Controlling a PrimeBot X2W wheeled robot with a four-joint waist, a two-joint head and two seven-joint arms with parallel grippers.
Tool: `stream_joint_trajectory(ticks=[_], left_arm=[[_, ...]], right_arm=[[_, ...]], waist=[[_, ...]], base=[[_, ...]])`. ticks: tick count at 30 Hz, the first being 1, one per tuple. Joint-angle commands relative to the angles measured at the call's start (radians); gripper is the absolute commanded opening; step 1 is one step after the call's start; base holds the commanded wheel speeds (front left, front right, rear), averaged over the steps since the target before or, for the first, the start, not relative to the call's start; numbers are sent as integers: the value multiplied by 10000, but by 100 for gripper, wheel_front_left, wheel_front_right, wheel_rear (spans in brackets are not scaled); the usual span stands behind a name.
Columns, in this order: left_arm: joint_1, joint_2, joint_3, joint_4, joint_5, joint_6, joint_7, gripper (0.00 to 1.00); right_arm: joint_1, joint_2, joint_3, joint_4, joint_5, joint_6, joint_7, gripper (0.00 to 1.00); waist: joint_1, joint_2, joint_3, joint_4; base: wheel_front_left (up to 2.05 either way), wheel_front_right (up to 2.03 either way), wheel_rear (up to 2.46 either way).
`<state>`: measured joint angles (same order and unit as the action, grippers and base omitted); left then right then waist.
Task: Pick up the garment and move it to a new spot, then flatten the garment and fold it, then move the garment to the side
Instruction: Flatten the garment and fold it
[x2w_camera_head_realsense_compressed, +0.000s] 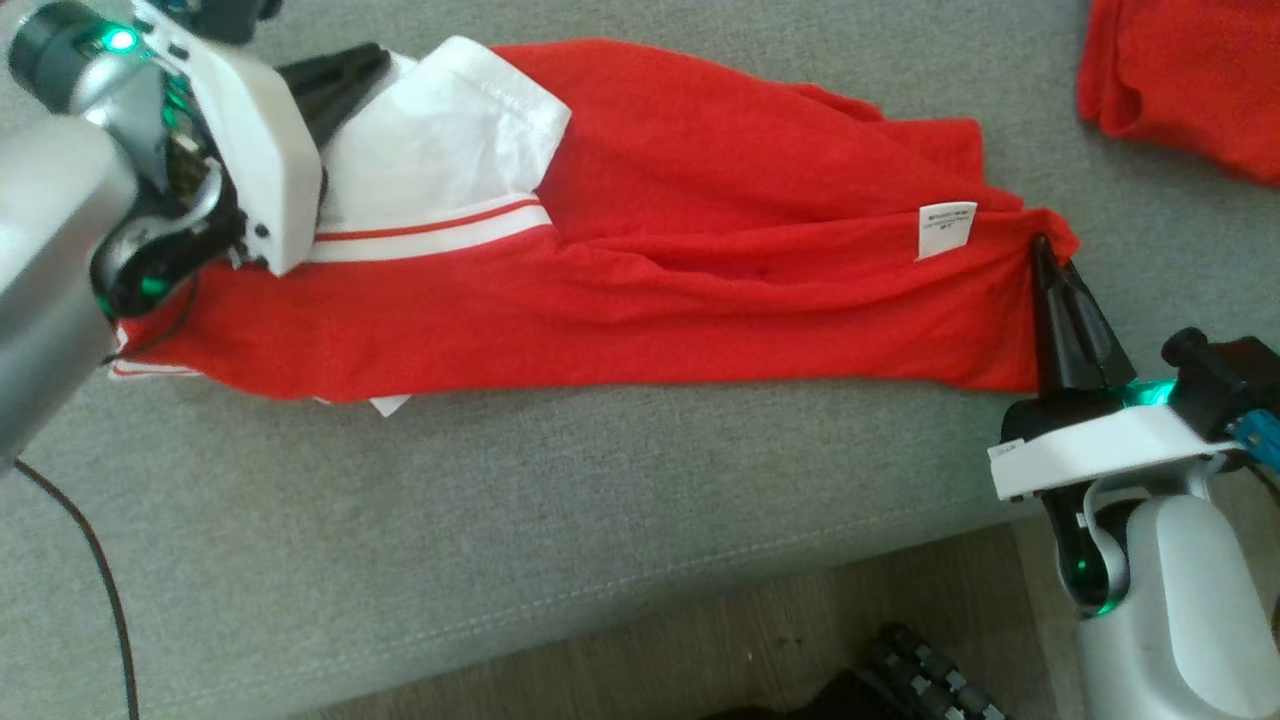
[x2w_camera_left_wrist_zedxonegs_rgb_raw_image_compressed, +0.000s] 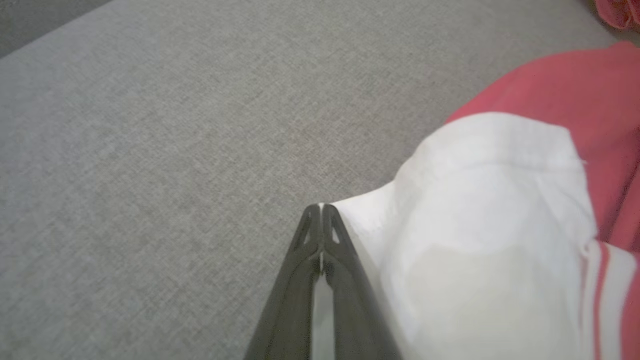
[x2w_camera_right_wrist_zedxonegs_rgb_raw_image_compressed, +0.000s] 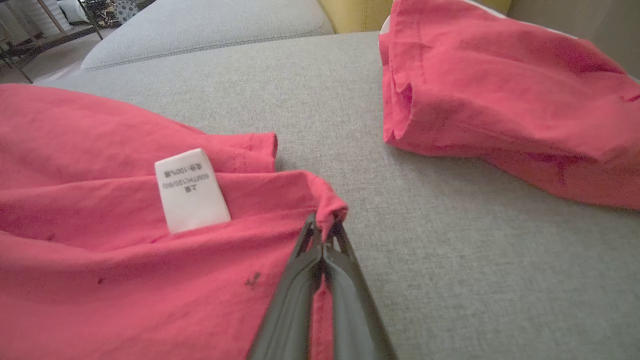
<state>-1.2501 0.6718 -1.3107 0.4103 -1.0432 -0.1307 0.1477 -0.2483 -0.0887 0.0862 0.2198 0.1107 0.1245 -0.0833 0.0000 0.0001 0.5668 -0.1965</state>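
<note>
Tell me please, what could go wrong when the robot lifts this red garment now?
1. The left gripper pinches only a thin white edge of the garment at its very tip; it may slip out.
2. The right gripper holds one small red corner, and a second red garment lies near; a sideways move could drag into it.

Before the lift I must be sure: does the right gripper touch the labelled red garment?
Touching. The right wrist view shows the right gripper shut on a corner of the labelled red garment, cloth bunched there.

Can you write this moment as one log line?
left fingers: shut on garment, white edge | right fingers: shut on red corner | surface: grey cushion
</note>
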Motion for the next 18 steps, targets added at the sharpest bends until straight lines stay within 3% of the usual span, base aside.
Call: stream_joint_trajectory(ticks=[1,7,12,18], left_arm=[[-148,418,332,-277,-40,0,-66,0],[-119,449,311,-762,-187,0,-1347,0],[-199,558,307,-942,-216,0,-2494,0],[-528,1091,310,-1497,-255,0,-3524,0]], right_arm=[[23,-46,119,-252,-2,62,-148,0],[-181,-233,94,-383,139,62,-137,0],[-387,-771,-76,-1121,391,62,185,0],[-666,-1606,-239,-2257,907,62,1216,0]], waist=[[0,-1,-73,19],[0,-1,-638,240],[0,-1,-1520,545],[0,-1,-2605,897]], base=[[0,0,0],[0,0,0],[0,0,0],[0,0,0]])
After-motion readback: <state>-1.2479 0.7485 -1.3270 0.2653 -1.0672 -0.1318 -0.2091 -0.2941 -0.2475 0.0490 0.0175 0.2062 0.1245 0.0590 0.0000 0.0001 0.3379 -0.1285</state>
